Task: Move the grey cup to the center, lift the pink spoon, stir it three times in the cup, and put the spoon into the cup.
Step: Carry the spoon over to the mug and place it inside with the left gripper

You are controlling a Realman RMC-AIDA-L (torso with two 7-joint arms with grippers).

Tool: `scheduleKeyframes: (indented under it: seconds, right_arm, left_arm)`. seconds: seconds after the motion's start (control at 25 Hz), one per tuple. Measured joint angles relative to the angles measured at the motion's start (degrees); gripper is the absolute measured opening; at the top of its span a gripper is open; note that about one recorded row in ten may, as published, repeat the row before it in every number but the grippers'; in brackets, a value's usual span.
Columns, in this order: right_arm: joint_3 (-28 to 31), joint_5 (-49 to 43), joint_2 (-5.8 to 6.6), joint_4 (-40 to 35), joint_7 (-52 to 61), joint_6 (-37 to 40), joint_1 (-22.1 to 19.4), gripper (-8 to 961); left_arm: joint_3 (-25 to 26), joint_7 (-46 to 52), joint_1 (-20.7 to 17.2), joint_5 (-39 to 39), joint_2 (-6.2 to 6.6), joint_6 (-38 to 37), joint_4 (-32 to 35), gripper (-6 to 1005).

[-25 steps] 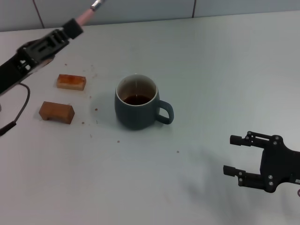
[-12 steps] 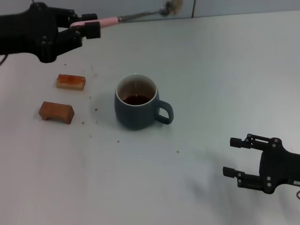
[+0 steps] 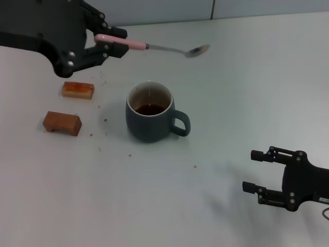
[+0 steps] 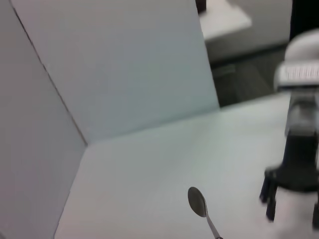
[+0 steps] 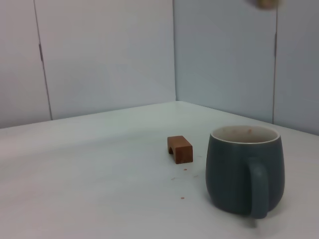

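The grey cup (image 3: pixel 150 111) stands upright near the middle of the table, handle toward my right, with dark liquid inside. It also shows in the right wrist view (image 5: pixel 244 169). My left gripper (image 3: pixel 114 45) is shut on the pink handle of the pink spoon (image 3: pixel 154 47) and holds it level in the air, behind and above the cup. The spoon's metal bowl (image 3: pixel 198 50) points to my right; it shows in the left wrist view (image 4: pixel 198 201). My right gripper (image 3: pixel 258 171) is open and empty, low at the front right.
Two small brown wooden blocks (image 3: pixel 78 89) (image 3: pixel 62 123) lie left of the cup; one shows in the right wrist view (image 5: pixel 180 149). Small crumbs dot the table around the cup. A wall runs along the table's far edge.
My left arm has swung the spoon rightward, from near the back wall to behind and above the cup. The cup and right arm have stayed put.
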State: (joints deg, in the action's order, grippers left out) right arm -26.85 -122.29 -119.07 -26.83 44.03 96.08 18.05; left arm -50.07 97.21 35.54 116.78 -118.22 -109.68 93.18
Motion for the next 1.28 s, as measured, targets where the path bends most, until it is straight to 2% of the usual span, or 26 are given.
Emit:
scheduleKeyframes:
  seconds: [0.04, 0.2, 0.24, 0.4, 0.8, 1.0, 1.12, 1.24, 1.28]
  right_arm:
    - [0.0, 0.0, 0.0, 0.0, 0.0, 0.0, 0.0, 718]
    - [0.02, 0.1, -0.06, 0.03, 0.0, -0.14, -0.11, 718]
    - [0.02, 0.1, -0.06, 0.03, 0.0, -0.14, -0.11, 718]
    - [0.04, 0.13, -0.09, 0.03, 0.02, -0.61, -0.12, 718]
    - [0.05, 0.13, -0.13, 0.12, 0.75, -1.44, -0.13, 718]
    - [0.05, 0.13, -0.12, 0.12, 0.77, -1.46, -0.21, 719]
    - [0.05, 0.13, -0.11, 0.11, 0.78, -1.47, -0.21, 719]
    - [0.04, 0.13, -0.11, 0.11, 0.79, -1.46, -0.21, 718]
    - [0.04, 0.13, -0.11, 0.11, 0.79, -1.46, -0.21, 718]
  left_arm:
    - [0.0, 0.0, 0.0, 0.0, 0.0, 0.0, 0.0, 131]
    - [-8.18, 1.62, -0.04, 7.62, -0.19, 3.8, 5.56, 131]
    - [-8.18, 1.62, -0.04, 7.62, -0.19, 3.8, 5.56, 131]
    - [-13.51, 2.3, 0.19, 14.33, -0.23, 5.49, 7.06, 131]
    - [-18.5, 2.59, 0.03, 19.66, -0.29, 5.92, 9.05, 130]
    - [-22.18, 2.89, -0.12, 22.75, -0.43, 7.19, 9.13, 130]
    - [-26.55, 3.69, -0.34, 26.46, -0.44, 9.68, 9.24, 130]
    - [-27.21, 3.8, -0.34, 26.92, -0.45, 9.95, 9.27, 131]
    - [-28.83, 4.2, -0.13, 28.37, -0.49, 10.43, 9.34, 130]
